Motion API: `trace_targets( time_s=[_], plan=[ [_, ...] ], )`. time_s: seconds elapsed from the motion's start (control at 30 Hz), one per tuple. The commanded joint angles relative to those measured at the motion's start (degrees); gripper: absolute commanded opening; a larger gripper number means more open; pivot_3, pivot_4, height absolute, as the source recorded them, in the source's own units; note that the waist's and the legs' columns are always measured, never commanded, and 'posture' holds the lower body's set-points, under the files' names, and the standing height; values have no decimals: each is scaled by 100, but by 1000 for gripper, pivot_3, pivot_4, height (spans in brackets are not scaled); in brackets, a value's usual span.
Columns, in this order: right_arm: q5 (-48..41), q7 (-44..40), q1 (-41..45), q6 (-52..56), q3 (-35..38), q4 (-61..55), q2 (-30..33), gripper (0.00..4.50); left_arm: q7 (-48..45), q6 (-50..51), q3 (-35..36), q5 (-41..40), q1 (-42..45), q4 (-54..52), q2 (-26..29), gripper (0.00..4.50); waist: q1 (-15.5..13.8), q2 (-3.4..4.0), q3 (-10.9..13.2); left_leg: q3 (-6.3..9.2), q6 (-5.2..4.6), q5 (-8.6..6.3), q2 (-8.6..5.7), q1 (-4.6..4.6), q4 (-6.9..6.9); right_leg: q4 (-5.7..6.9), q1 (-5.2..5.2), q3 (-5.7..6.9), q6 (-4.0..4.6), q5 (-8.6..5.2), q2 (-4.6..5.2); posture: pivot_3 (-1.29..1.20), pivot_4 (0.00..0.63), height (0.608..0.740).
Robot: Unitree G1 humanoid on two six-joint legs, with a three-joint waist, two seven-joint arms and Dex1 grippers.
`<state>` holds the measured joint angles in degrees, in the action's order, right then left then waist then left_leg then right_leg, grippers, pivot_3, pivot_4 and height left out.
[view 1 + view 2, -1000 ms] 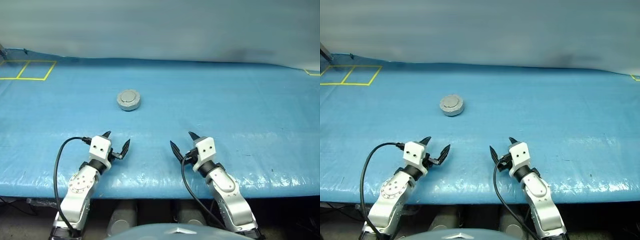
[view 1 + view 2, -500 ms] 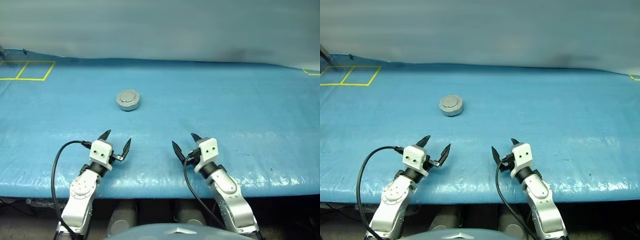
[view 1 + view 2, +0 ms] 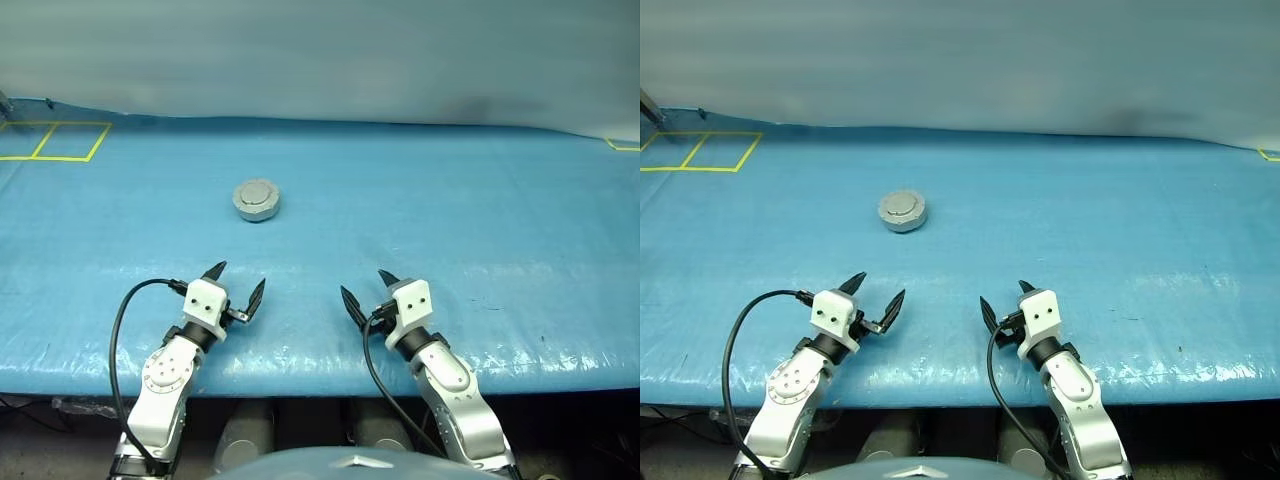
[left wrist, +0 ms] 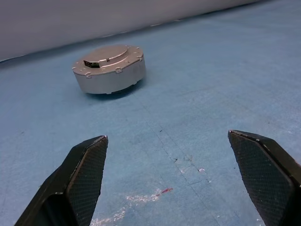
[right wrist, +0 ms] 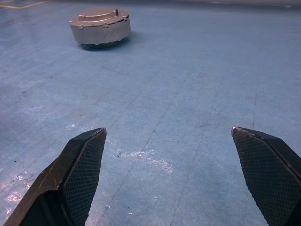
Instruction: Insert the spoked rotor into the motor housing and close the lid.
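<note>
silver-grey motor housing [image 3: 256, 200], blue table [image 3: 480, 230]

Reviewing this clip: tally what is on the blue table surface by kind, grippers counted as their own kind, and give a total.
Closed motor housing, its lid shut on top: 1
Open grippers, both empty: 2 (left gripper, right gripper)
Yellow tape-marked areas at the far corners: 2 (far left corner, far right corner)
Total: 5

Ahead of both claws, the motor housing [image 4: 109, 69] looks like matt silver-grey metal, its closed lid [image 4: 107, 56] smooth with small bolts around the rim. The blue desk [image 3: 480, 230] covering is faintly glossy, scuffed plastic sheet. Black claw fingers [image 5: 82, 162] carry cross-hatched textured pads.
</note>
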<state>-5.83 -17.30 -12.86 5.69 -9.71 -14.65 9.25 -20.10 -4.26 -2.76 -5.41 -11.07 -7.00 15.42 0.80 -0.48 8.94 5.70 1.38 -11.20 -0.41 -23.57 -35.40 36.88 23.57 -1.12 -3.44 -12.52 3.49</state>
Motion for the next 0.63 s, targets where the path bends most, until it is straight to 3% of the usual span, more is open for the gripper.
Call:
trace_targets(
  time_s=[0.03, 0.63],
  plan=[
    [-9, -8, -19, -74, -33, -264, -19, 4500, -45, -141, 43, -63, 51, -57, -40, 4469, 0, 0, 0, 0, 0, 0, 0, 0, 0, 0, 0, 0, 0, 0, 0, 0, 150, 740],
    [3, -8, -23, -58, -104, -271, -31, 4500, -151, -139, 16, -57, 128, 51, -95, 4469, 0, 0, 0, 1, 0, 0, 0, 1, -5, 2, -4, 1, -1, 1, 0, 0, 150, 740]
  ],
)
